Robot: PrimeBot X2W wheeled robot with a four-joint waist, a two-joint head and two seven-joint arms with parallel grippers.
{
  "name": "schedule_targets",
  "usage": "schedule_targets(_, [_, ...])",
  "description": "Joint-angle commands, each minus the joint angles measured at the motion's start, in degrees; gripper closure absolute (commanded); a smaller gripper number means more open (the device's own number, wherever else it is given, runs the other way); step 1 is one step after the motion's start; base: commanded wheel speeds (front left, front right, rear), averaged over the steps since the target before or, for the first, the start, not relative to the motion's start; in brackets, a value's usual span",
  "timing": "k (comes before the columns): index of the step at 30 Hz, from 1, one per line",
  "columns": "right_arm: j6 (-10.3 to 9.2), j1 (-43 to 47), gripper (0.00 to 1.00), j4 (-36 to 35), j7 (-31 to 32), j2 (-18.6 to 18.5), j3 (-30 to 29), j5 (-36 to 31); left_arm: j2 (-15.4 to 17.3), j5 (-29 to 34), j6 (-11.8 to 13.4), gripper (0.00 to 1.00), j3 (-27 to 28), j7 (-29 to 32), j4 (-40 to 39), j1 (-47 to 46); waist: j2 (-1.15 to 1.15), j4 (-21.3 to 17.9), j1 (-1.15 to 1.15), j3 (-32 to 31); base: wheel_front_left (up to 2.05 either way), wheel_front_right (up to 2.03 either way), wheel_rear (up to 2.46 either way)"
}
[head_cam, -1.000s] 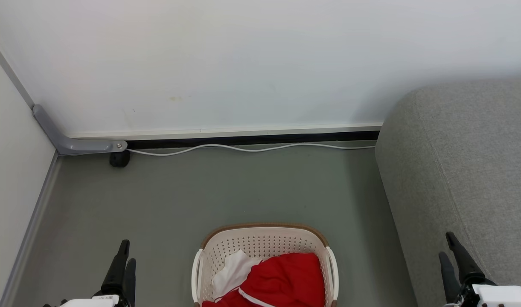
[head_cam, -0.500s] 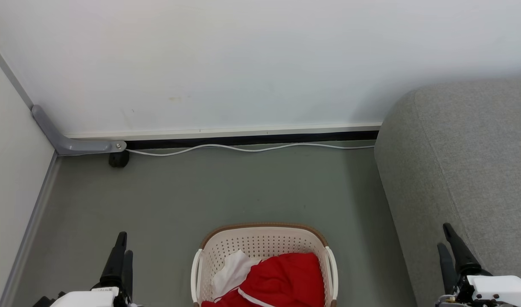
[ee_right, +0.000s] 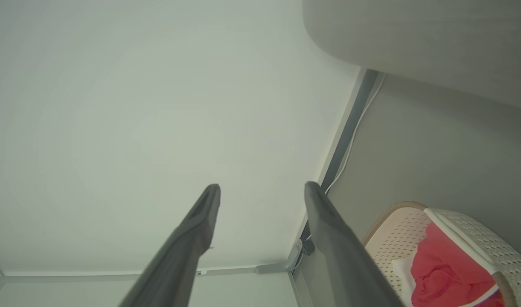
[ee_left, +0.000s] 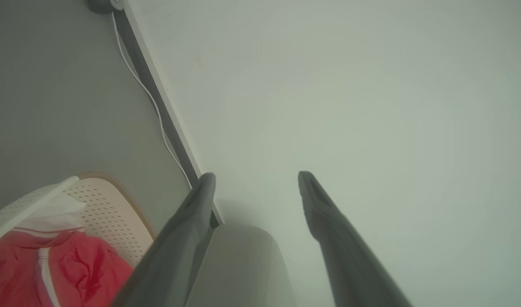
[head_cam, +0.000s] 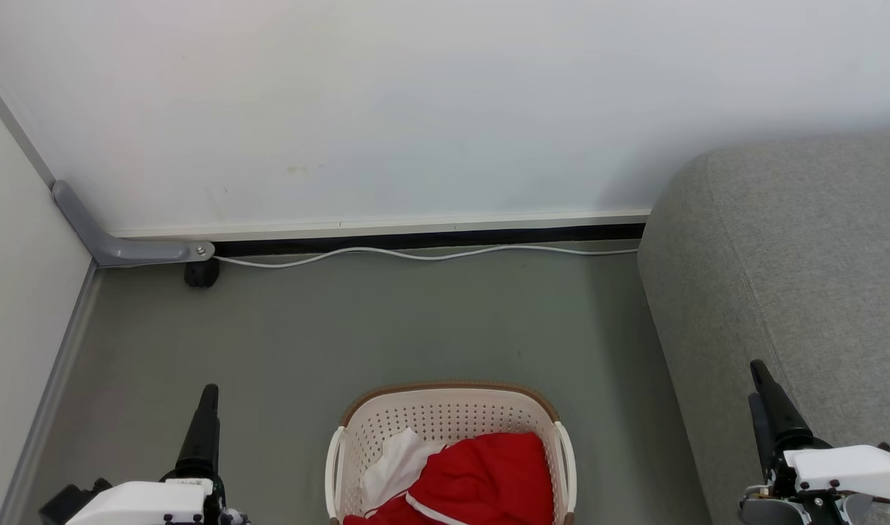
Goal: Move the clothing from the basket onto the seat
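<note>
Across the back of the scene runs a plain white wall point(head_cam: 415, 109). At the right stands the seat point(head_cam: 802, 277), a grey woven sofa with a rounded end. It lies near the basket, which in my judgement keeps the transfer short. Grey floor point(head_cam: 386, 328) occupies the middle. At its lower centre sits the basket point(head_cam: 445, 388), cream with a brown rim, directly ahead of the robot and between its arms, so either arm could reach in. The clothing point(head_cam: 488, 474) lies bunched inside the basket, red with a white panel toward the left. None of it is on the seat, so the task is judged not yet begun. The left gripper point(ee_left: 257, 175) hangs left of the basket above bare floor, fingers spread wide and empty. The right gripper point(ee_right: 262, 187) hangs right of the basket, before the seat's edge, fingers likewise wide, holding nothing. Both point toward the wall, apart from the clothing: a ready posture, not a reach. A white cable point(head_cam: 415, 254) lies along the wall's foot, well apart from the work.

Obscured: the basket's near half and the lower clothing are cut off by the head view's bottom edge, so the clothing's full extent cannot be told. The seat runs out of frame at right; its sitting surface is not established. Wrist views are hazy.
</note>
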Motion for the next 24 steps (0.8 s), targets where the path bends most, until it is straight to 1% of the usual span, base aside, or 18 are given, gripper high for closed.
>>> schedule_targets(1, [0.10, -3.2, 0.00, -1.0, -0.9, -1.2, 0.8, -1.7, 0.8, 1.8, -0.2, 0.00, 0.5, -0.8, -1.2, -3.6, 0.00, 0.0, -0.01, 0.0, 0.00, 0.00, 0.00])
schedule_targets(3, [0.10, -3.4, 0.00, -0.9, -1.1, -1.3, 0.9, -2.3, 0.9, 2.7, -0.2, 0.00, 0.6, -1.0, -1.1, -3.7, 0.00, 0.0, -0.01, 0.0, 0.00, 0.00, 0.00])
schedule_targets(9, [0.12, -4.6, 0.00, 0.2, -2.1, -1.8, 1.7, -6.9, 1.2, 7.8, -0.2, 0.00, 0.5, -2.0, -0.8, -4.4, 0.00, -0.1, -0.01, 0.0, 0.00, 0.00, 0.00])
schedule_targets(24, [0.15, -7.5, 0.00, 2.8, -4.6, -2.9, 3.9, -20.1, 2.3, 20.5, -0.3, 0.00, -0.4, -4.5, 0.0, -6.3, 0.00, -0.2, -0.01, 0.1, 0.00, 0.00, 0.00])
